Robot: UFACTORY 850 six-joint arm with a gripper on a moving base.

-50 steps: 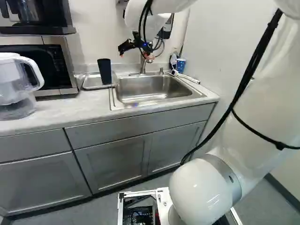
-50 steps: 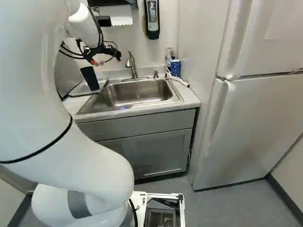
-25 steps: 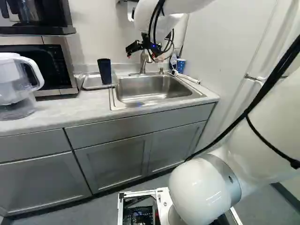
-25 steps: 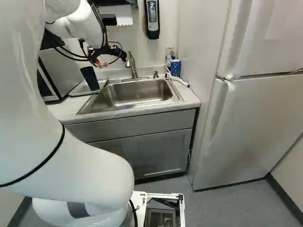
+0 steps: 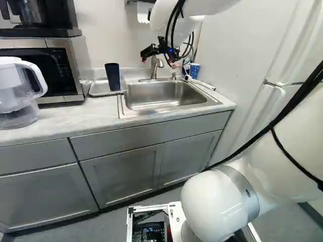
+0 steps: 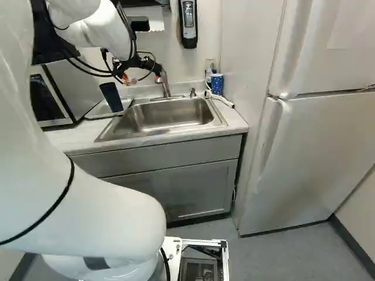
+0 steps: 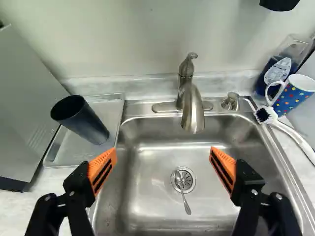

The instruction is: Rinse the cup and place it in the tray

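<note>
Over sink (image 7: 147, 211), seemingly, pincer (image 5: 145, 54) spread; black cup (image 7: 81, 120) in tray (image 7: 64, 150)

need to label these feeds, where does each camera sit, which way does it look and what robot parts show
Left base view: on the base, behind the arm to its left; looks ahead, slightly down, at the sink; arm at right.
Right base view: behind, to its right; takes in sink and fridge; arm at left.
Wrist view: on the wrist, along the open gripper; both fingers show.
Base views share the lowest joint; all three show sink, black cup and tray.
</note>
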